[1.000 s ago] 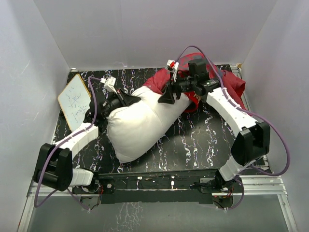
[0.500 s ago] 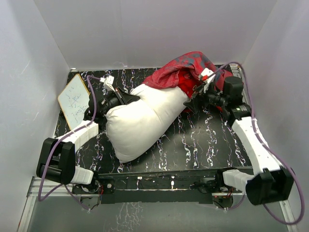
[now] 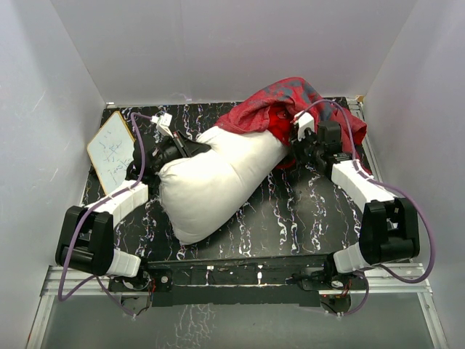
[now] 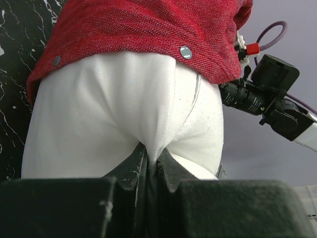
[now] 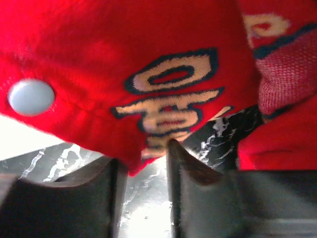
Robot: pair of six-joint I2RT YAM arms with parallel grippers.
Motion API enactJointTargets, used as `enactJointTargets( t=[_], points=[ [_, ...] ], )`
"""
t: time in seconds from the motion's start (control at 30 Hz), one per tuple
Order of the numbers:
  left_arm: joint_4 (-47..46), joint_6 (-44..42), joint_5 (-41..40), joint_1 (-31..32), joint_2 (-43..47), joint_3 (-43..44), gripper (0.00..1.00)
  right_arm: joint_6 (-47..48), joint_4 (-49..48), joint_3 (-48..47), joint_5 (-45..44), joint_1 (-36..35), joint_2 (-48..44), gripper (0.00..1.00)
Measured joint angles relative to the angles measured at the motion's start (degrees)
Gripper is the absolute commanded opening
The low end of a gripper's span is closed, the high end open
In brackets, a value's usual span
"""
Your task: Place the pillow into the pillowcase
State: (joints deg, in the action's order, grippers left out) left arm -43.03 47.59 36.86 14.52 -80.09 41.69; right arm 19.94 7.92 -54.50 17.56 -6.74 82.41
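Left gripper (image 4: pixel 151 154) pinched shut on near end of plump white rectangular fabric pillow (image 3: pixel 218 182), long axis straight ahead of it, far end under hem of bright red printed cloth pillowcase (image 3: pixel 290 102). Right gripper (image 5: pixel 143 154) at that hem, jaws half apart round its edge, grip unclear. Right arm nearer for pulling mouth back toward left gripper.

Left arm (image 3: pixel 116 207) stretched forward, left gripper (image 4: pixel 151 152) pinched tight on pillow (image 4: pixel 124 114) fold. Right arm (image 3: pixel 354 180) bent at elbow, angled forward-left, right gripper (image 5: pixel 143 163) jaws part-open.
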Motion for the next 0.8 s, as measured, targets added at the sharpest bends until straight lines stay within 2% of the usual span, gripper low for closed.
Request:
enactJointTargets(
  t=[0.07, 0.17, 0.27, 0.4, 0.47, 0.53, 0.67, 0.8],
  points=[
    [0.2, 0.0, 0.07, -0.11, -0.02, 0.15, 0.0, 0.02, -0.44, -0.7, 0.72, 0.0, 0.61, 0.1],
    [0.9, -0.02, 0.28, -0.39, -0.2, 0.87, 0.0, 0.22, 0.92, -2.69, 6.95, 0.04, -0.09, 0.08],
    [1.4, 0.24, 0.7, -0.92, -0.94, 2.08, 0.0, 1.49, 5.7, -6.88, 18.38, -0.96, -3.54, 0.08],
    [2.27, 1.25, 0.92, -1.66, -3.37, 4.59, 0.0, 0.92, 15.23, -25.55, 28.26, -7.65, -2.95, 0.08],
    [3.48, 1.81, 0.87, -2.23, -4.63, 5.49, 0.0, -0.68, 16.2, -34.14, 31.89, -12.09, -2.08, 0.08],
    [4.79, 2.56, 0.94, -2.58, -5.75, 5.73, 0.0, -3.52, 15.23, -38.05, 35.58, -15.87, -2.45, 0.08],
    [6.29, 3.21, 1.55, -2.29, -6.1, 5.73, 0.0, -5.64, 12.59, -33.27, 38.38, -18.14, -4.5, 0.08],
    [7.72, 2.25, 1.53, -1.9, -6.12, 5.55, 0.0, -2.21, 16.76, -25.18, 34.18, -18.12, -2.82, 0.08]
  ],
)
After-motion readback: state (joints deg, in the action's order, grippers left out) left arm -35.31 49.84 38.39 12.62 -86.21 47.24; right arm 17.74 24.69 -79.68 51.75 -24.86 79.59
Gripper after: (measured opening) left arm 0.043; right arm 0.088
